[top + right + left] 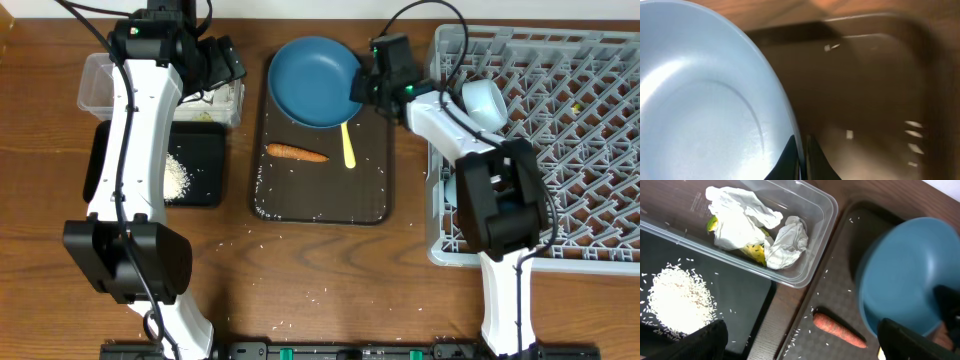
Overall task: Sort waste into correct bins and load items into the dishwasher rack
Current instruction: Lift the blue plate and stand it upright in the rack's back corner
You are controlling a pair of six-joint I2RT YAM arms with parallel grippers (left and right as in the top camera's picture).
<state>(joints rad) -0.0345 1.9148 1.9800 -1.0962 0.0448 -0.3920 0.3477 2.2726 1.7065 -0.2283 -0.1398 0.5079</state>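
Observation:
The large blue bowl (315,80) is tilted over the far end of the dark brown serving tray (300,205). My right gripper (362,88) is shut on its right rim; the rim sits between the fingers in the right wrist view (801,155). An orange carrot piece (297,153) and a yellow spoon (348,147) lie on the tray. My left gripper (800,340) is open and empty, above the clear tub (100,85), which holds crumpled white tissue (745,222) and a yellow-green wrapper (755,252). White rice (175,178) lies in the black tray (205,150). A white bowl (484,100) sits in the grey rack (590,150).
Loose rice grains are scattered on the serving tray floor (837,310). The rack takes up the right side of the table.

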